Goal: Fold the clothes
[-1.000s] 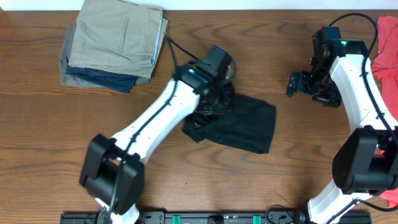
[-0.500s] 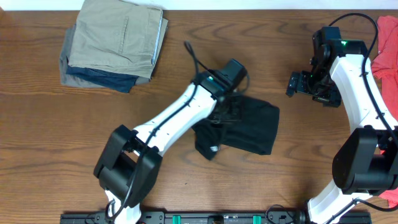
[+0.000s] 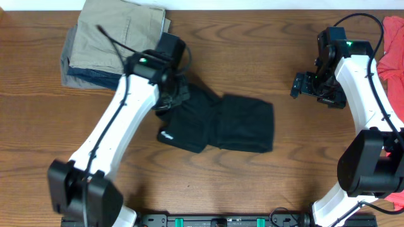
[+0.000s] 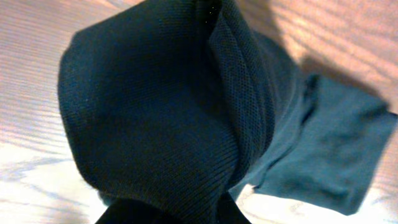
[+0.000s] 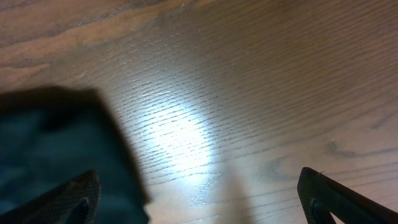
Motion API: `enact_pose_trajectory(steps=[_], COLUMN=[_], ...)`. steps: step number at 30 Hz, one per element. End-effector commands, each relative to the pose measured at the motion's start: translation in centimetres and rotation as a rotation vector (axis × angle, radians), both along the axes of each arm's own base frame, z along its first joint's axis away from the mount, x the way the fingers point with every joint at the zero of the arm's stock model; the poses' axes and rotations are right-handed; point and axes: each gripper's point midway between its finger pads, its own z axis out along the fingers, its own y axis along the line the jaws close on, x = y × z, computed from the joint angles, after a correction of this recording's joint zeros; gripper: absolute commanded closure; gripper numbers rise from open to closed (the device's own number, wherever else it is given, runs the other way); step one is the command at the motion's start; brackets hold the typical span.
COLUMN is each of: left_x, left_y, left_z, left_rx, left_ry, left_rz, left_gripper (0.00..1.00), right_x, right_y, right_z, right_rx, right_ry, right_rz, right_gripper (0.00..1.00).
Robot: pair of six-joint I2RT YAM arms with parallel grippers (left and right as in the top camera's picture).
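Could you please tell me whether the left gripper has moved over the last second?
Yes. The left gripper, shut on the black shirt, has swung left toward the folded khaki garment, which stayed put.

My overhead view is evenly lit and sharp, the bench (image 3: pixel 265 183) showing clear grain and only soft shadows; the black shirt (image 3: pixel 240 126) reads as a near-featureless dark mass. On the left wrist view its knit is crisp up close while the wood behind goes soft and washed out. The right wrist view is mostly sharp, with a bright glare patch on the wood and the right pincer's fingers (image 5: pixel 329 199) dark and unfocused
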Motion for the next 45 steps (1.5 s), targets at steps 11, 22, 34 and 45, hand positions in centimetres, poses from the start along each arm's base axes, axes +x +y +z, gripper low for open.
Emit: enact_pose_trajectory(steps=[11,22,34,45], left_x=[-1.1,-1.6,-1.8,-2.7], left_y=[-2.8,-12.9,-19.2,-22.1], left_z=[3.4,0.1,-7.4,-7.8], left_rx=[-0.027,-0.091,-0.083,-0.112], left_ry=[-0.117,-0.143,-0.088,-0.122], left_rz=[-0.035,-0.182,-0.259,-0.326], left_gripper=[0.94,0.94,0.94,0.66], right_x=[0.0,0.0,0.0,0.0], right_y=[-0.4,-0.4,-0.4,-0.4], right_z=[0.3,0.3,0.3,0.3], right_rx=[-0.014,-0.014,-0.014,-0.013], right_ry=[-0.008,-0.008,-0.008,-0.008], right_rz=[0.005,0.005,0.005,0.005], right_gripper=[0.01,0.01,0.01,0.01])
